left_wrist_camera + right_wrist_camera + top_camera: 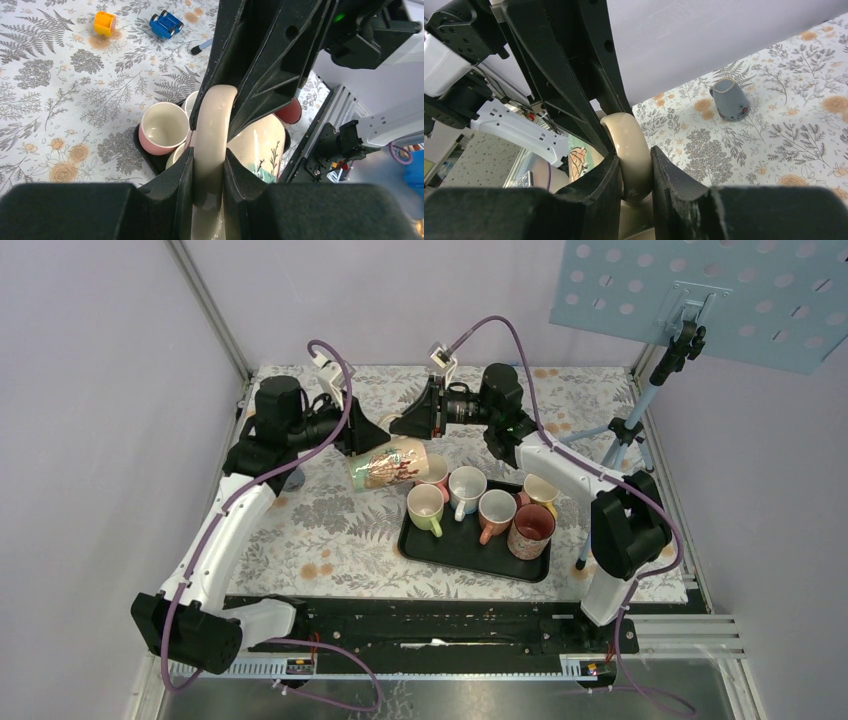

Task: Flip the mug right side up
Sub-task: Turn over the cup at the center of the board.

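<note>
Gripping, left gripper [208, 172]: closed on the handle [214, 120] of the mug [388, 466], likely mid-handover for the turn.
Mug: aloft on its side, just beyond the left rear corner of the tray [450, 552]; cream, green and red print.
Right gripper [634, 170]: clamped on that same handle, sharing the load.

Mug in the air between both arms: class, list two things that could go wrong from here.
1. The left gripper and right gripper both pinch the same handle of the mug. If the arms move out of step, the handle could slip or twist free.
2. The mug hangs on its side by the crowded tray. A drop or low swing could strike the pink mug.
</note>
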`<state>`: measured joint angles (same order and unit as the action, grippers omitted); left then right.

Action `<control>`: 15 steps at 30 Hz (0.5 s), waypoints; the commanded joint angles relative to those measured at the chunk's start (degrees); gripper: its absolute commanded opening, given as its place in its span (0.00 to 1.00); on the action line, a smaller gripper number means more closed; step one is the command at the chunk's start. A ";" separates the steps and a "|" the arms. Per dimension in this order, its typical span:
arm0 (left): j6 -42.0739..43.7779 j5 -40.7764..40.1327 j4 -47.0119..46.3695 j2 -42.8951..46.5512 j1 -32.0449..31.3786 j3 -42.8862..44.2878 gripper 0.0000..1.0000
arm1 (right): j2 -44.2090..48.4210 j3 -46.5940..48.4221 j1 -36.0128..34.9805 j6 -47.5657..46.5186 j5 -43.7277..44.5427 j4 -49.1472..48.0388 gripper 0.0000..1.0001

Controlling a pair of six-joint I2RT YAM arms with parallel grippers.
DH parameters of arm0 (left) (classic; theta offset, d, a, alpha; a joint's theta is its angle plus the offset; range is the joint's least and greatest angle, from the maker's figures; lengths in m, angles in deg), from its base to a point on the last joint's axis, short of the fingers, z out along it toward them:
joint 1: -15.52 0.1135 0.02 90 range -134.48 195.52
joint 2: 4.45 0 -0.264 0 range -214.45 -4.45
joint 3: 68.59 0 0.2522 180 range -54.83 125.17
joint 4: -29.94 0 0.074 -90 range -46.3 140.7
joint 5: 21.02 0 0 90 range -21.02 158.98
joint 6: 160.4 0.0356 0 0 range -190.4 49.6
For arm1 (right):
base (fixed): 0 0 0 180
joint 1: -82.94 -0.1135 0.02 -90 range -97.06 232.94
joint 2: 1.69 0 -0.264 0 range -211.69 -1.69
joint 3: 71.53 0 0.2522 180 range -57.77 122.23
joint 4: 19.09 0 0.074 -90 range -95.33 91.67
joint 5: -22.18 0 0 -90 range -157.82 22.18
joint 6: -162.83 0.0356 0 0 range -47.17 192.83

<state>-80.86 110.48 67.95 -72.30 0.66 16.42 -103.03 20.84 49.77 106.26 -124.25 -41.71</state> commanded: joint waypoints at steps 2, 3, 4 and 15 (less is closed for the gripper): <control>0.20 -6.30 -3.21 1.63 0.59 2.70 0.27 | 6.53 -1.05 -0.53 -5.05 3.85 1.28 0.00; 0.18 -6.38 -3.25 1.63 0.62 2.53 0.28 | 6.85 -1.27 -0.62 -4.98 4.06 1.33 0.00; 0.18 -6.56 -3.34 1.47 0.66 2.44 0.30 | 7.24 -1.60 -0.69 -5.10 4.43 1.33 0.00; -1.92 -5.63 -6.17 1.51 0.53 0.83 0.35 | 11.13 -3.28 -2.03 -9.16 10.24 7.73 0.00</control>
<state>-81.43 106.76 67.75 -72.30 0.42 16.42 -96.98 17.62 48.53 99.22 -116.55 -34.30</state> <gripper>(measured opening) 0.345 0.302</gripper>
